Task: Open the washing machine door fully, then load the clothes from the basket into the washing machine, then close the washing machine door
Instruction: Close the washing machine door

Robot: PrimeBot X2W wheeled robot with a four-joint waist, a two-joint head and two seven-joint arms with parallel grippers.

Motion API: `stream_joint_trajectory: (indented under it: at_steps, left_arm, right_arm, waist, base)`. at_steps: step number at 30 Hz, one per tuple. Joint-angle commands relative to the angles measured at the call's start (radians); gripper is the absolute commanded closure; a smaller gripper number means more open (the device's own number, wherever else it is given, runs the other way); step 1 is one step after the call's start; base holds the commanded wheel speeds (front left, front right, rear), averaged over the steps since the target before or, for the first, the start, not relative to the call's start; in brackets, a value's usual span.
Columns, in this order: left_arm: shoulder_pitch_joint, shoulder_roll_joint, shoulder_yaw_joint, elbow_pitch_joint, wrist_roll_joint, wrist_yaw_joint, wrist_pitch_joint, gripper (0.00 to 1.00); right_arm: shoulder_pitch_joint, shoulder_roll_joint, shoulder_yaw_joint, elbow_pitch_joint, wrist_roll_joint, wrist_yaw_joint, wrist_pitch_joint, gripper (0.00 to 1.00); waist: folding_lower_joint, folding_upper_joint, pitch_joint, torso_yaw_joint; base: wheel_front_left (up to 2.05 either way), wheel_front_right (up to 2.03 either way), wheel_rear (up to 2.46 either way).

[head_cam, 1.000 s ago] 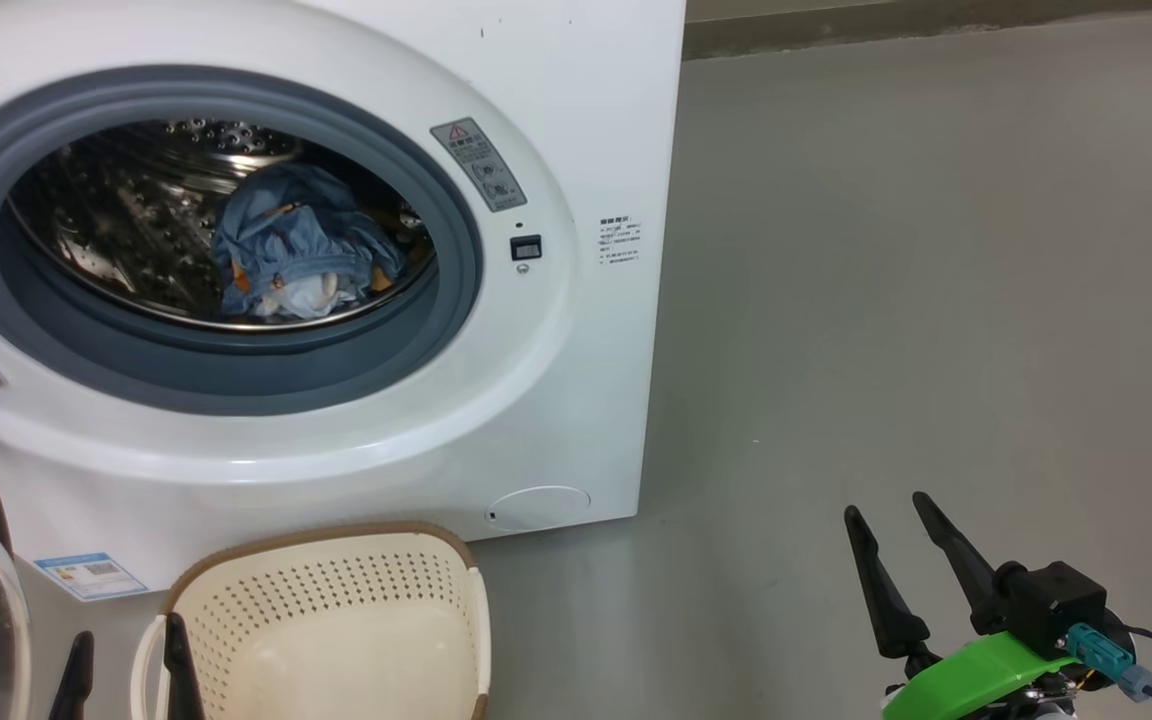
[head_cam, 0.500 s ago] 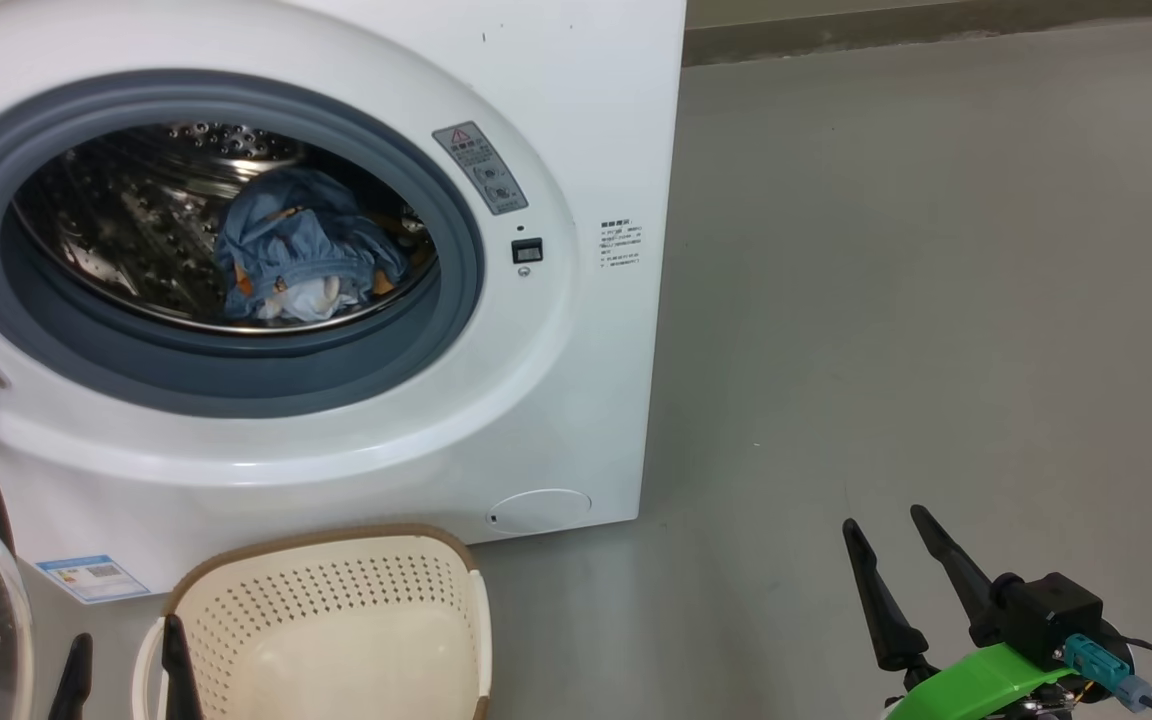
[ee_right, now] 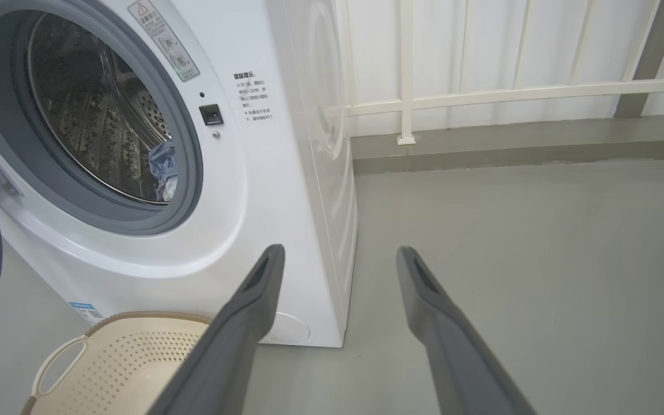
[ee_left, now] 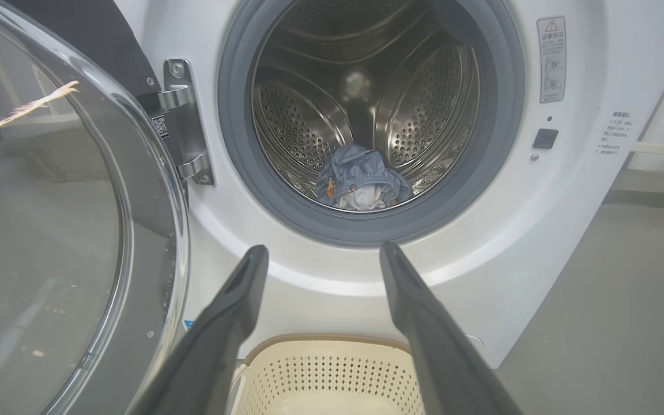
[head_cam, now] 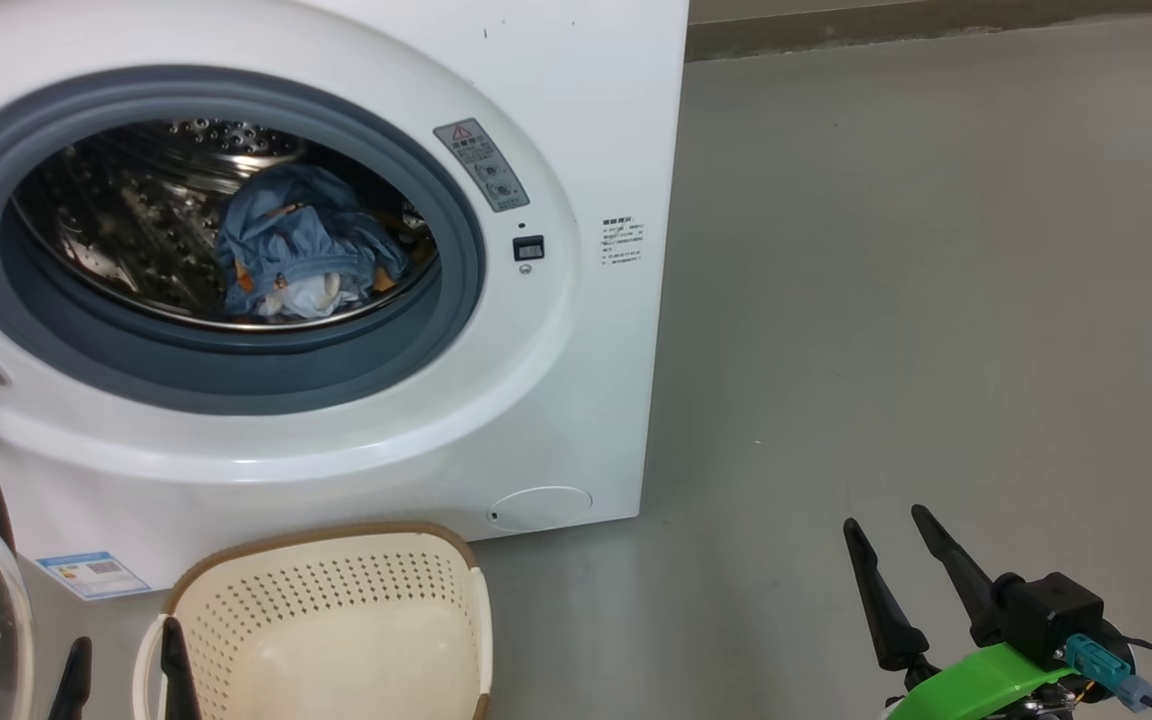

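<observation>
We see the left gripper [ee_left: 321, 249] low in front of the washing machine [head_cam: 596, 90], its two dark fingers [ee_left: 234, 311] spread apart and holding nothing. In its wrist view the fingers point up at the machine's round opening. The clothes [head_cam: 296, 250] lie well beyond the fingertips, inside the steel drum [ee_left: 309, 115], on the drum's bottom just behind the lower lip of the blue-grey rubber ring [head_cam: 456, 250]. They are one crumpled heap: light blue fabric on top, a cream-white piece at the front, and small orange bits at the edges. The washing machine door [ee_left: 49, 230] is swung open on the metal hinge [ee_left: 185, 121] at the machine's left side. Its clear bulging bowl stands just beside the left gripper's outer finger, and we cannot tell whether the two touch. The basket [head_cam: 326, 532] sits on the floor [head_cam: 936, 300] against the foot of the machine, right below the opening. It has a brown rim and cream perforated walls, and its smooth bottom is showing. In the head view one left finger crosses the basket's near handle. The right gripper [head_cam: 886, 520] hangs over the floor off the machine's right front corner, well apart from the opening and the basket. Its fingers are also parted, with nothing between them. On the machine's white front we can make out a grey warning sticker [head_cam: 481, 165] beside the ring, a small black latch socket [head_cam: 528, 247] under it, and a round white hatch [head_cam: 541, 507] near the bottom corner.
</observation>
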Motion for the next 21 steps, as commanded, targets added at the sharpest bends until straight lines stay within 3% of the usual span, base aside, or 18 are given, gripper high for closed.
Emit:
stream_joint_trajectory:
  at_steps: [1,11,21]
  left_arm:
    - [-0.029,0.004,0.034,-0.018,-0.005,-0.002,-0.006,0.0]
    - [-0.04,0.004,0.036,-0.011,0.017,0.006,-0.006,0.0]
    - [-0.049,0.004,0.036,-0.005,0.011,0.003,-0.006,0.0]
  right_arm:
    - [-0.012,-0.009,0.022,-0.024,-0.004,0.002,-0.005,0.0]
    - [-0.012,-0.009,0.02,-0.025,-0.004,0.002,-0.005,0.0]
    - [-0.015,-0.007,0.016,-0.024,-0.004,0.002,-0.005,0.0]
  waist:
    - [0.0,0.0,0.001,0.001]
    - [0.0,0.0,0.008,0.003]
    - [0.0,0.0,0.016,0.005]
  base:
    - [0.0,0.0,0.0]
    - [-0.49,0.5,0.0]
    - [-1.79,1.79,0.0]
